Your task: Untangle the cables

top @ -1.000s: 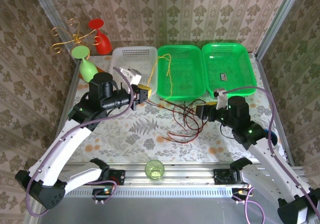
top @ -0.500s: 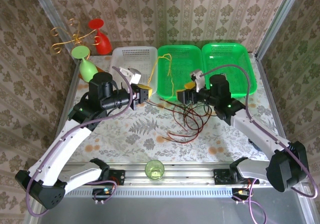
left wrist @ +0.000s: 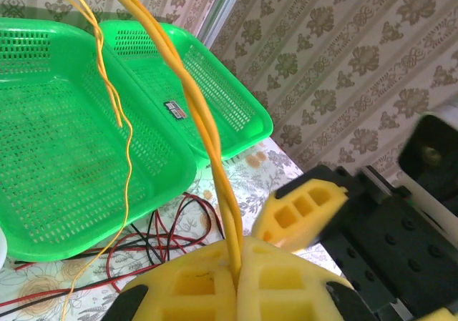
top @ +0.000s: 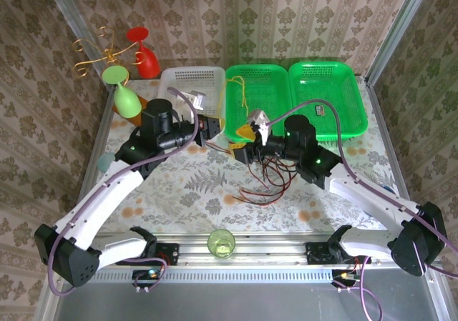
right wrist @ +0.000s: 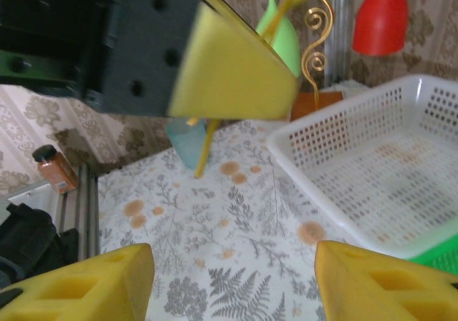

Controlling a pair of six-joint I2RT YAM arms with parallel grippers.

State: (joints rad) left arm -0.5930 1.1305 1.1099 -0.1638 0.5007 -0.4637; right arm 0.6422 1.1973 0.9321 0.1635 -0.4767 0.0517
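The cables are thin loose wires. My left gripper is shut on a yellow cable, which rises from its pads and trails into the left green basket. Red and black cables lie tangled on the table in front of that basket, seen also as red and black cables below the pads. In the top view my left gripper and my right gripper face each other closely. My right gripper stands open with nothing between its fingers; the yellow cable hangs beyond it.
A white basket stands behind the left gripper, with a second green basket at the far right. A red glass, a green glass and a gold wire stand are at the back left. A green cup sits at the front edge.
My right arm has swung left across the table until its gripper is next to the left gripper, its jaws a little narrower. The left gripper has shifted slightly right, still holding the yellow cable.
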